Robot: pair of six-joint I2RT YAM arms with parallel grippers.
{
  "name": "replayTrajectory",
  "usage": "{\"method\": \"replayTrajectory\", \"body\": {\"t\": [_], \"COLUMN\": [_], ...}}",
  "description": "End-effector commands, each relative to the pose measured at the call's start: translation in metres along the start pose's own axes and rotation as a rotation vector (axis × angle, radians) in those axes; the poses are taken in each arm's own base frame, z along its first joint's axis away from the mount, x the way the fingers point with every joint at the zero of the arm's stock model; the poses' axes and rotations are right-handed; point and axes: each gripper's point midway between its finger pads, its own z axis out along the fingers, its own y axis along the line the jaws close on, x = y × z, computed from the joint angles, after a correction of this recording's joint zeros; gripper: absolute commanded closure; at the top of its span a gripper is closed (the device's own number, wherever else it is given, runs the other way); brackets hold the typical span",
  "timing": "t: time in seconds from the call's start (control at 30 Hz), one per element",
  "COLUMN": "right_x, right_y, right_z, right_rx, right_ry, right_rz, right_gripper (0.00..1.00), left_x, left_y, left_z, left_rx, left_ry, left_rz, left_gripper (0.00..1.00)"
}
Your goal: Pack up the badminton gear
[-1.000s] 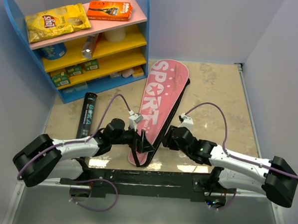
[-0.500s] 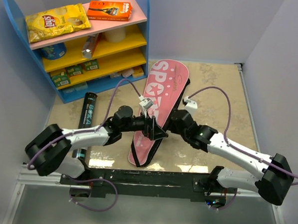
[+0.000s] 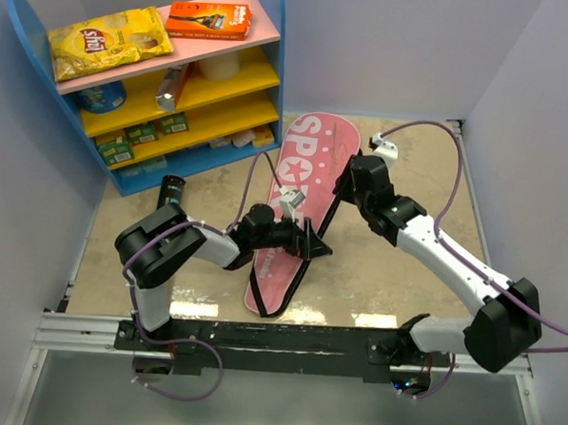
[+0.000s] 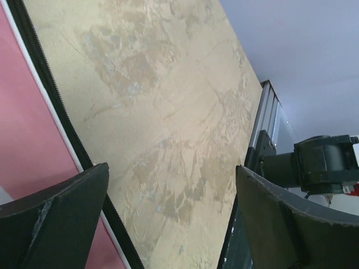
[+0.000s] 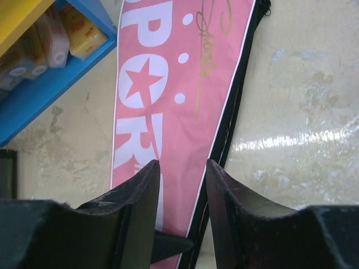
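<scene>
The pink "SPORT" racket cover (image 3: 300, 180) lies slantwise on the table, wide end far and narrow end near. My left gripper (image 3: 313, 243) stands open at the cover's right black edge, about halfway along. In the left wrist view the gripper (image 4: 171, 168) has bare table between its fingers and the cover (image 4: 22, 140) by the left one. My right gripper (image 3: 342, 189) hovers over the cover's right edge farther up. It (image 5: 182, 162) is open with nothing between its fingers, and the cover (image 5: 168, 84) lies below. A black tube (image 3: 171, 192) lies left of the cover, partly hidden by my left arm.
A blue shelf unit (image 3: 272, 79) stands at the back left with a yellow chip bag (image 3: 107, 39) and an orange box (image 3: 208, 20) on top. Grey walls close in both sides. The arms' mounting rail (image 3: 277, 338) runs along the near edge.
My left gripper slid right and farther up the cover's right edge, its arm folding in. My right gripper drew back toward the cover's wide far end.
</scene>
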Motion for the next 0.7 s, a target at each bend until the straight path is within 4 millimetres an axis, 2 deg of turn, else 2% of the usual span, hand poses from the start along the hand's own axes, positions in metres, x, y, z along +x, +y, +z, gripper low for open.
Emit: {"method": "replayTrajectory", "body": {"t": [0.0,0.03,0.1,0.13,0.17,0.2,0.23,0.27,0.3,0.33,0.37,0.4,0.47,0.5,0.6,0.67], "right_x": [-0.028,-0.023,-0.028,-0.016,-0.014,-0.024,-0.023,-0.009,-0.022,-0.021,-0.008,-0.019,-0.02,-0.015,-0.008,0.0], "right_y": [0.02,0.022,0.033,0.029,0.028,0.035,0.037,0.032,0.041,0.042,0.037,0.046,0.049,0.05,0.051,0.049], "right_z": [0.022,0.036,0.052,0.071,0.084,0.092,0.101,0.125,0.132,0.144,0.162,0.171,0.187,0.203,0.233,0.246], "right_rx": [-0.072,-0.07,-0.108,-0.087,-0.08,-0.095,-0.097,-0.075,-0.089,-0.086,-0.069,-0.084,-0.094,-0.097,-0.116,-0.115], "right_ry": [-0.03,-0.008,-0.003,0.033,0.044,0.03,0.034,0.073,0.051,0.057,0.088,0.066,0.068,0.075,0.108,0.142], "right_rz": [-0.013,-0.03,-0.043,-0.059,-0.067,-0.078,-0.087,-0.108,-0.12,-0.131,-0.151,-0.157,-0.158,-0.158,-0.143,-0.149], "right_gripper": [0.58,0.58,0.58,0.59,0.58,0.58,0.59,0.59,0.59,0.59,0.59,0.59,0.58,0.58,0.58,0.58], "left_x": [-0.015,-0.014,-0.004,-0.002,0.007,0.008,0.009,0.017,0.019,0.021,0.029,0.032,0.04,0.043,0.047,0.049], "left_y": [0.015,0.019,0.027,0.029,0.034,0.034,0.036,0.04,0.042,0.045,0.051,0.053,0.063,0.067,0.078,0.082], "left_z": [-0.005,-0.008,-0.015,-0.017,-0.023,-0.026,-0.029,-0.036,-0.039,-0.042,-0.046,-0.047,-0.052,-0.053,-0.054,-0.051], "left_rx": [-0.03,-0.051,-0.08,-0.087,-0.103,-0.105,-0.115,-0.129,-0.14,-0.157,-0.18,-0.194,-0.253,-0.273,-0.339,-0.377], "left_ry": [-0.115,-0.121,-0.113,-0.116,-0.103,-0.112,-0.123,-0.118,-0.119,-0.124,-0.105,-0.097,-0.071,-0.06,-0.025,0.004], "left_rz": [0.031,0.03,0.026,0.024,0.011,0.003,-0.001,-0.012,-0.028,-0.032,-0.044,-0.049,-0.061,-0.055,-0.045,-0.037], "left_gripper": [0.02,0.02,0.02,0.02,0.02,0.02,0.02,0.03,0.03,0.03,0.03,0.03,0.02,0.02,0.0,0.0]}}
